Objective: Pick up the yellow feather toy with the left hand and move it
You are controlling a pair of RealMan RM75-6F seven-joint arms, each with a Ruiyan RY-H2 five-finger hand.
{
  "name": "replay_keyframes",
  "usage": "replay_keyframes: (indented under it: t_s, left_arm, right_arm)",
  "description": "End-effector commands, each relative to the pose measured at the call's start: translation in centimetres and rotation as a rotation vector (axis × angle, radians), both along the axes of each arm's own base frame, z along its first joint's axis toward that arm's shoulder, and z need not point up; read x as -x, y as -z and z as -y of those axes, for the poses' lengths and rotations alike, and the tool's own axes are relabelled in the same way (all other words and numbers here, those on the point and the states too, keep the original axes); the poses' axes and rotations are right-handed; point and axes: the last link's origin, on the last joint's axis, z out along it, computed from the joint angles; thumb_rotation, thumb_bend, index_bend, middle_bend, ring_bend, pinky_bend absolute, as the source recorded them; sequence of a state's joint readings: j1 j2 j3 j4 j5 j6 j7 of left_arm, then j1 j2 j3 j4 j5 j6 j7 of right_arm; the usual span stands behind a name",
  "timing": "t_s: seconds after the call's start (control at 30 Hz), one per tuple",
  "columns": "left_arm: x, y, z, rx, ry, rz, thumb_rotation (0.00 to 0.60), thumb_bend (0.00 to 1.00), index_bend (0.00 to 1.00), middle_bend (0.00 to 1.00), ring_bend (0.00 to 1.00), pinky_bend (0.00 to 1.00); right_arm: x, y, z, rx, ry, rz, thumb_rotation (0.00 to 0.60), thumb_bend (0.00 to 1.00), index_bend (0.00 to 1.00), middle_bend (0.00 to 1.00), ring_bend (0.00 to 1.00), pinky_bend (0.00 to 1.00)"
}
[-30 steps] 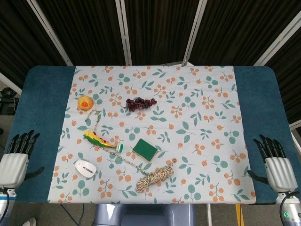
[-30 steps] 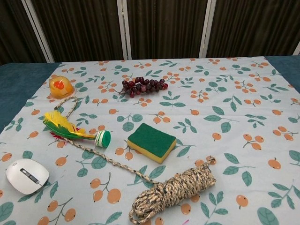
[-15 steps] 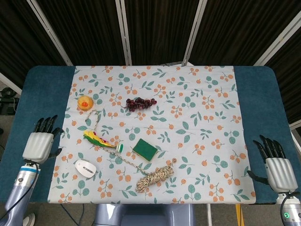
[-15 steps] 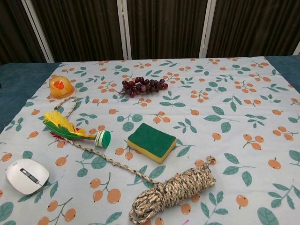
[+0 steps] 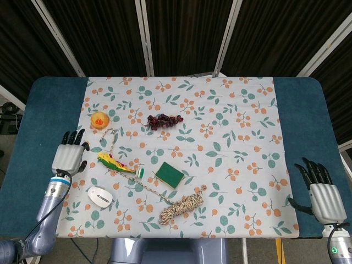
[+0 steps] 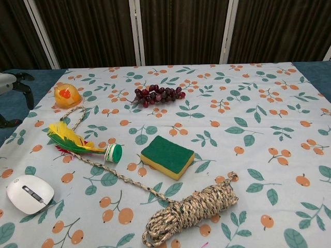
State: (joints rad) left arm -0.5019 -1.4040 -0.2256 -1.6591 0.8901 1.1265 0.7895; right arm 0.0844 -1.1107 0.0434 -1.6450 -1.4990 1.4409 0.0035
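Note:
The yellow feather toy (image 5: 111, 163) lies flat on the floral cloth, left of centre, with green and red feathers and a green-and-white cap at its right end; the chest view shows the toy (image 6: 72, 140) too. My left hand (image 5: 70, 155) hovers just left of it, fingers apart, holding nothing; only its edge (image 6: 14, 88) shows at the chest view's left border. My right hand (image 5: 322, 193) hovers open near the table's front right corner, far from the toy.
A white mouse (image 5: 100, 196) lies just in front of the toy. A braided cord runs from an orange fruit (image 5: 100, 119) past the toy to a rope bundle (image 5: 182, 207). A green sponge (image 5: 169, 174) and purple grapes (image 5: 163, 120) sit further right.
My left hand has come down from above the table's front left edge and moved right and forward, ending close beside the feather toy. The right hand and the objects have stayed put.

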Motion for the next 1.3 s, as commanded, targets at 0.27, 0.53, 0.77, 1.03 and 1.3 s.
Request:
replay_keyframes:
  t_s: [0.27, 0.53, 0.77, 1.03, 1.3]
  left_arm:
    - [-0.9, 1.9, -2.1, 0.014, -0.031, -0.013, 0.600, 0.38, 0.41, 0.00, 0.00, 0.00]
    - [-1.6, 3.7, -2.1, 0.053, -0.044, -0.027, 0.600, 0.38, 0.46, 0.00, 0.00, 0.00]
    - [-1.8, 4.1, -2.5, 0.044, -0.046, -0.030, 0.600, 0.38, 0.44, 0.00, 0.00, 0.00]
    - [-1.8, 4.3, -3.0, 0.036, -0.054, -0.027, 0.600, 0.38, 0.42, 0.00, 0.00, 0.00]
    - [-1.4, 5.2, -3.0, 0.057, -0.092, -0.038, 0.600, 0.38, 0.42, 0.00, 0.00, 0.00]
  right_arm:
    - [0.0, 0.1, 0.1, -0.009, 0.007, 0.013, 0.600, 0.11, 0.13, 0.00, 0.00, 0.00]
    - [0.0, 0.1, 0.2, -0.010, 0.010, 0.018, 0.600, 0.11, 0.13, 0.00, 0.00, 0.00]
    - [-0.1, 0.1, 0.2, -0.008, 0.011, 0.026, 0.600, 0.12, 0.13, 0.00, 0.00, 0.00]
    - [0.0, 0.1, 0.2, -0.008, 0.018, 0.031, 0.600, 0.12, 0.13, 0.00, 0.00, 0.00]
    - [0.0, 0.1, 0.2, -0.008, 0.020, 0.031, 0.600, 0.12, 0.13, 0.00, 0.00, 0.00]
